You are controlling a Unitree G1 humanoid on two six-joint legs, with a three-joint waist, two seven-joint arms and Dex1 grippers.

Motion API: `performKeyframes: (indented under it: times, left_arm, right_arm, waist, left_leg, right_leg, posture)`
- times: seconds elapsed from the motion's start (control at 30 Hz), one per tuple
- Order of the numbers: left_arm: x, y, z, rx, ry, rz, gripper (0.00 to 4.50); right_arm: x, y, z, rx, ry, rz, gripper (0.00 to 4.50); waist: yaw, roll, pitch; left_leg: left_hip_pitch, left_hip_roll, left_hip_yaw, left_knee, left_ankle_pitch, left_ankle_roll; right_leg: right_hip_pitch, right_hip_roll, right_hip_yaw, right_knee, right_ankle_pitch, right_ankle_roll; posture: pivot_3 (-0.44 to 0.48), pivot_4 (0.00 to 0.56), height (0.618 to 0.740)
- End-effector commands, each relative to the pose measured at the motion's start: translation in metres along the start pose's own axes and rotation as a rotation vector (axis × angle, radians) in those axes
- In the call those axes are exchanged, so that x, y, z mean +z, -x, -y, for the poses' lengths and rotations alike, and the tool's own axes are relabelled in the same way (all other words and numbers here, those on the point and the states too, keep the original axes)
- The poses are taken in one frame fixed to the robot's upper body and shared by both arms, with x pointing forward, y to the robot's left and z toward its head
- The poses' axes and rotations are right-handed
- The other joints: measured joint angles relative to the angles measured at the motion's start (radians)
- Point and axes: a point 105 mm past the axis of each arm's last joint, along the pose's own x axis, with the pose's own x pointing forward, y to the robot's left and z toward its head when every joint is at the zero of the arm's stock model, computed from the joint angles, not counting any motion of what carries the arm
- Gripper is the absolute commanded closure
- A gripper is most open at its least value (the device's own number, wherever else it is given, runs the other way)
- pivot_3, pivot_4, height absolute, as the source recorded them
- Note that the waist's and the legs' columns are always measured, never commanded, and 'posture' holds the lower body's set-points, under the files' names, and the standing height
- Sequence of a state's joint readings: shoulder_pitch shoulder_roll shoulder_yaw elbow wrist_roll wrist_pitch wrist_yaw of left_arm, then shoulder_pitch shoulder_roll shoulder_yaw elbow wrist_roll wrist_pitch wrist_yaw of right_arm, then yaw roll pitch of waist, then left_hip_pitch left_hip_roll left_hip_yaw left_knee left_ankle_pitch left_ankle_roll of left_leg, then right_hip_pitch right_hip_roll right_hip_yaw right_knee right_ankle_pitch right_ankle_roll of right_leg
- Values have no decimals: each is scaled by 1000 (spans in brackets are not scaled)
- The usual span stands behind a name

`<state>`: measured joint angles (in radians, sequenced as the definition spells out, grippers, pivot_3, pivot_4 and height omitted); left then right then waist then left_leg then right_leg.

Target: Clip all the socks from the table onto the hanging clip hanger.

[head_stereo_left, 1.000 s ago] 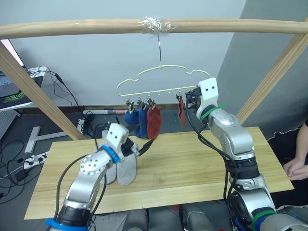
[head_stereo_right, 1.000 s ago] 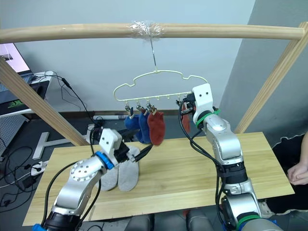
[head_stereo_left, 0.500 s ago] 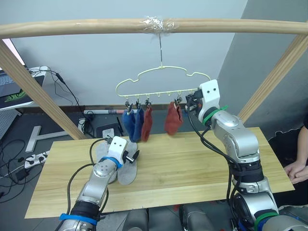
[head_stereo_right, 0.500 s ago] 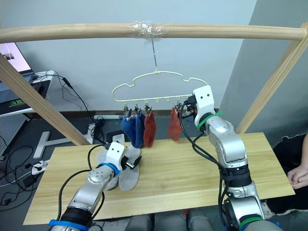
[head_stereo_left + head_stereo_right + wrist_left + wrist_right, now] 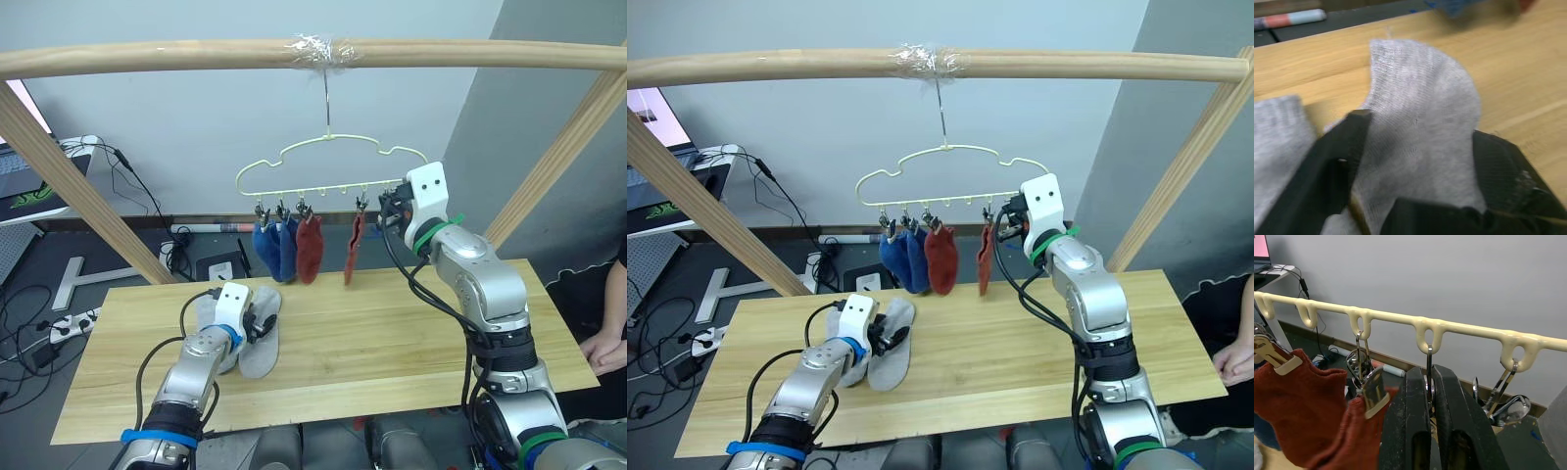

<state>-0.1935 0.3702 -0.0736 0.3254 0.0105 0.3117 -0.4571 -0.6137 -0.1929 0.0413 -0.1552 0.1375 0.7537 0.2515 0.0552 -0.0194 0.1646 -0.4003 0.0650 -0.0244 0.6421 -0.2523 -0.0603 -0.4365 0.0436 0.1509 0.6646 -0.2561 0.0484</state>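
- A grey wall filled the background, with a round wooden pole frame (image 5: 313,51) crossing the top of the frame and the pale wooden bench (image 5: 392,333) spanning the lower half.
- The clip hanger (image 5: 328,166) hung by its hook from the pole at upper centre. Two blue socks (image 5: 269,250) and a rust red sock (image 5: 310,247) hung from its left clips, and a second rust red sock (image 5: 351,250) hung edge-on further right.
- Two light grey socks (image 5: 884,343) lay side by side on the bench at lower left, one overlapping the other.
- The left hand (image 5: 1415,161) was low over them, its fingers spread to either side of a raised fold of grey knit, not yet pinching it. If it closed too shallowly, the soft fabric could slide out as it lifted. Because the socks overlapped, it could also drag the second one along.
- The right hand (image 5: 1429,396) sat at the hanger's right end, its fingers pressed together around the thin wire stem of an empty clip (image 5: 1428,382). A pull there could swing the hanger and make the next clip hard to meet.
- The neighbouring clip appeared to bite only the edge of the edge-on red sock, so a jolt could probably shake it loose.
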Motion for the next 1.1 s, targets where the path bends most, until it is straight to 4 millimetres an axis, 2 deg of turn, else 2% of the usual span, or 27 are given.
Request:
performKeyframes:
  times: [0.03, 0.13, 0.27, 0.4, 0.5, 0.7, 0.87, 0.97, 1.1]
  left_arm:
    - [-20, 1, 12, -49, -62, -59, 2362]
    - [-18, 0, 19, -72, -39, -43, 3253]
    - [8, 1, 40, -172, 18, 93, 4424]
    - [39, 11, 64, -306, 81, 226, 4466]
    - [82, 28, 93, -449, -18, 412, 4466]
    - [139, 38, 127, -511, -54, 584, 4466]
    - [170, 38, 141, -483, -22, 665, 4466]
    - [178, 33, 143, -442, -8, 674, 4466]
    - [180, 21, 136, -351, -10, 651, 4466]
  right_arm:
    - [9, 4, 4, -12, 13, 30, 4500]
    - [8, 5, 6, -15, 13, 26, 4500]
    - [9, 7, 11, -11, 8, 18, 4500]
    - [12, 8, 17, 1, -97, -17, 4500]
    - [13, 11, 18, 54, -212, -88, 4500]
    - [17, 17, 23, 99, -361, -166, 4500]
    - [24, 18, 21, 105, -459, -181, 4500]
    - [27, 19, 17, 117, -487, -187, 4500]
    - [26, 20, 16, 110, -502, -198, 4500]
  waist:
    - [0, 0, 0]
    - [0, 0, 0]
    - [2, 0, 0]
    - [2, 0, 0]
    - [2, 0, 1]
    - [2, 0, 1]
    - [-5, 0, 1]
    - [-6, 0, 1]
    - [-5, 0, 1]
  left_leg:
    - [0, 0, 0, 0, 0, 0]
    - [0, 0, 0, 0, 0, 0]
    - [0, 0, 0, 0, 0, 0]
    - [-1, 0, 0, 0, 0, 0]
    - [-1, 0, -1, 0, 0, 0]
    - [-1, 0, 0, 1, 0, 0]
    - [-1, 0, -1, 0, 0, 0]
    - [-1, 0, -1, 0, 0, 0]
    - [-1, 0, -1, 0, 0, 0]
  right_leg:
    - [0, 0, 0, 0, 0, 0]
    - [0, 0, 0, 0, 0, 0]
    - [0, 0, 0, 0, -1, 1]
    - [0, 0, 0, -1, -1, 1]
    - [0, 0, -1, 0, -1, 1]
    - [1, 0, 0, -1, 0, 0]
    - [1, 0, 0, -1, 1, -1]
    - [1, 0, 0, -1, 1, -2]
    - [1, 0, 0, -1, 1, -2]
  posture:
    - [228, 177, 740]
    - [224, 181, 740]
    - [224, 181, 740]
    - [218, 180, 740]
    - [215, 179, 740]
    - [200, 175, 740]
    - [193, 173, 740]
    - [190, 170, 740]
    - [190, 169, 740]
